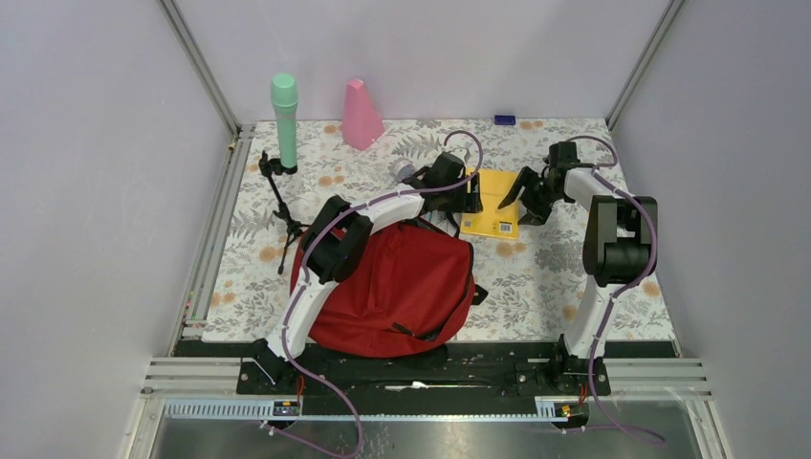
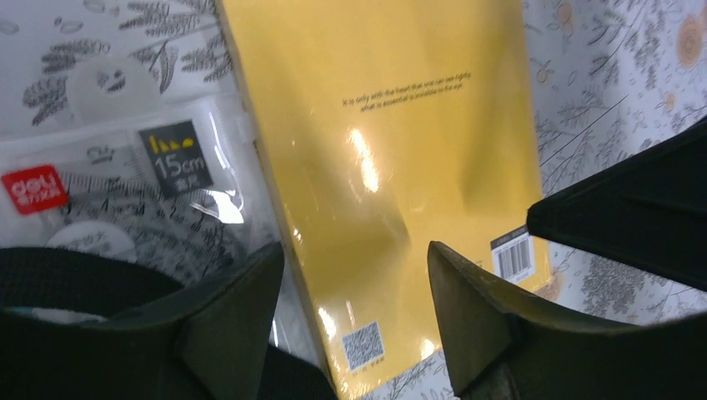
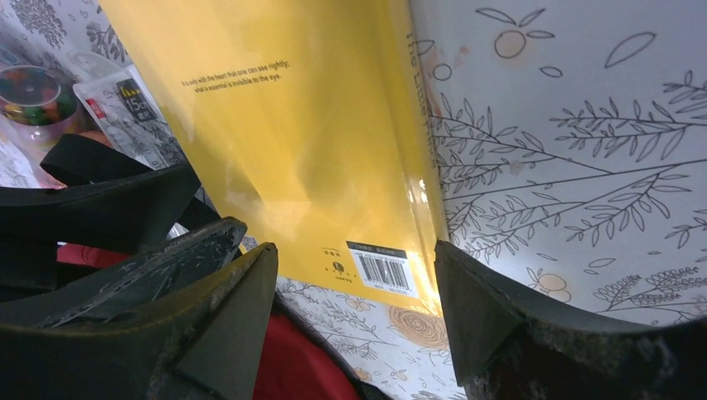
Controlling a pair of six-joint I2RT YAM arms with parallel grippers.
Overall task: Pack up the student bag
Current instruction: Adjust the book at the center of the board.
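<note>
Walled in pale grey on three sides, the table wears a floral cloth (image 1: 574,277). We note the student bag (image 1: 397,282) slumped at the near side, left of centre and partly under the left arm. Its far edge lies just beside the yellow book (image 1: 491,206).

Left gripper (image 2: 354,275): fingers spread wide, holding nothing. It hangs over the book's left edge, where that edge meets a clear ruler pack (image 2: 125,187).
Right gripper (image 3: 354,258): fingers likewise wide and empty, over the book's barcode corner.
From overhead, the two face each other across the book.

Handling, as we judge it:
- The bag is soft fabric with no frame showing, so it will likely sag and fold wherever we lift it.
- Its mouth will probably fall shut unless one arm holds it apart.
- It looks light while unfilled.
- The best holds look like a black strap (image 1: 421,334) or the fabric lip along a zipper line. A pinch on the broad red panel would likely only bunch cloth.
- We cannot tell whether the zipper is open.

At the far edge stand a green bottle (image 1: 284,120) and a pink cone (image 1: 361,115), well apart from the bag.
</note>
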